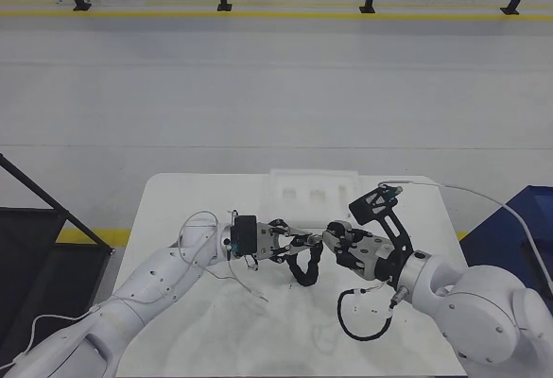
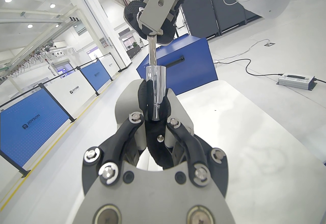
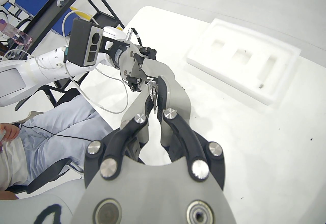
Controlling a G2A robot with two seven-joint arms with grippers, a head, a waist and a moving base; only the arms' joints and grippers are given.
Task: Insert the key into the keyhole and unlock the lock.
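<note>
Near the foam tray (image 1: 312,196), above the table (image 1: 167,203): lock (image 2: 155,77) clamped in left gripper (image 2: 153,94); key (image 2: 152,53) in right gripper (image 3: 155,92), jaws pinching it, blade entering keyhole (image 2: 154,66); insertion step, seemingly; next: seat fully, then twist.

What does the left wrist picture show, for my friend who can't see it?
The left claw grips a shiny metal lock, and the right claw, facing it, holds a key whose blade reaches the lock's end. A white table and a blue box lie behind.
</note>
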